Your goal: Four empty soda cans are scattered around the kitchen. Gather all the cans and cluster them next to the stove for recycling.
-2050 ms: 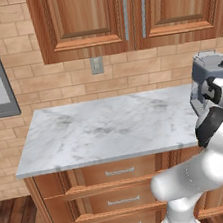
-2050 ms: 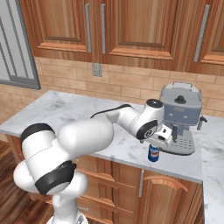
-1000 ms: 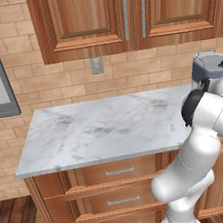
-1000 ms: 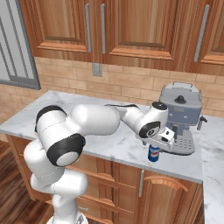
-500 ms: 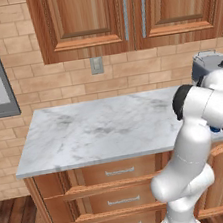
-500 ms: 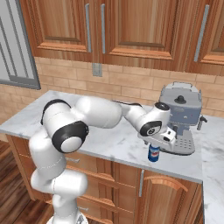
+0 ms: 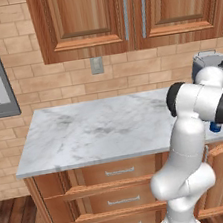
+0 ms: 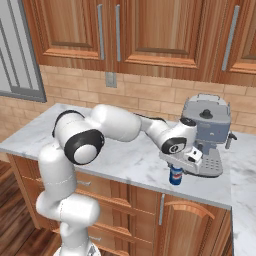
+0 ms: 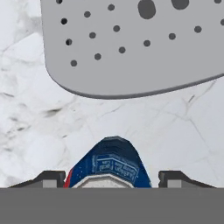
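A blue soda can stands upright near the front edge of the marble counter, just in front of the coffee machine's drip tray. My gripper hangs directly over it, pointing down. In the hand view the can sits between the two fingertips, and a narrow gap still shows at the right tip; the gripper is open around it. From the left base view a sliver of the can peeks out below my forearm. The stove is out of view.
A grey coffee machine stands right behind the can, and its perforated tray lies close ahead of the fingers. Wooden wall cabinets hang above. The counter's front edge runs just beside the can.
The fingertips have drawn in toward the blue can from wide open. The arm's elbow has swung round while the hand stayed over the can. The can has not moved.
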You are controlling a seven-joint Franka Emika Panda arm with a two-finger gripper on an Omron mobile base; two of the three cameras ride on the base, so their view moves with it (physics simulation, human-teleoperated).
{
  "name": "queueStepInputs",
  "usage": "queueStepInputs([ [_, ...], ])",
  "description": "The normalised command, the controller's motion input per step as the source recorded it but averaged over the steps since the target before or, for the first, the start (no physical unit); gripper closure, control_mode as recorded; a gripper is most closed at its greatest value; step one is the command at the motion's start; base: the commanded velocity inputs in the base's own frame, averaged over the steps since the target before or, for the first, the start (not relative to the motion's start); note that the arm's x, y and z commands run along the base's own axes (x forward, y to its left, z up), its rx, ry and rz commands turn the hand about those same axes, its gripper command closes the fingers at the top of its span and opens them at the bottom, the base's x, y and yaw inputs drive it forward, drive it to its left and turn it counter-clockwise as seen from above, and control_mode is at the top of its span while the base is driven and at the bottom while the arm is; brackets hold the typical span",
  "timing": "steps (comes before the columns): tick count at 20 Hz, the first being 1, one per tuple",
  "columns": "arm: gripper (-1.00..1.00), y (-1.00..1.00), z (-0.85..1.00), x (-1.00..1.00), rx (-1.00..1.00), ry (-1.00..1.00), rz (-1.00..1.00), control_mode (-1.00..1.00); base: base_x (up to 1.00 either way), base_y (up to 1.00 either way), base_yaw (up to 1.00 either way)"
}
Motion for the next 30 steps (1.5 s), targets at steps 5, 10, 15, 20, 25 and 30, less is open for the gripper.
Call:
queueStepInputs([
  [5, 1.0, -0.04, 0.08, -0.12, 0.05, 0.05, 0.0, -1.0, 0.0, 0.0, 0.0],
  [10, 1.0, 0.01, 0.49, -0.37, 0.05, 0.03, 0.0, -1.0, 0.0, 0.0, 0.0],
  [15, 1.0, 0.09, 0.82, -0.49, 0.01, 0.0, 0.0, -1.0, 0.0, 0.0, 0.0],
  [20, 1.0, 0.34, 0.68, -0.32, 0.0, 0.02, 0.0, -1.0, 0.0, 0.0, 0.0],
  [25, 1.0, 0.55, 0.44, -0.34, 0.0, 0.01, 0.0, -1.0, 0.0, 0.0, 0.0],
  [30, 1.0, 0.56, 0.25, -0.5, -0.02, 0.0, 0.0, -1.0, 0.0, 0.0, 0.0],
])
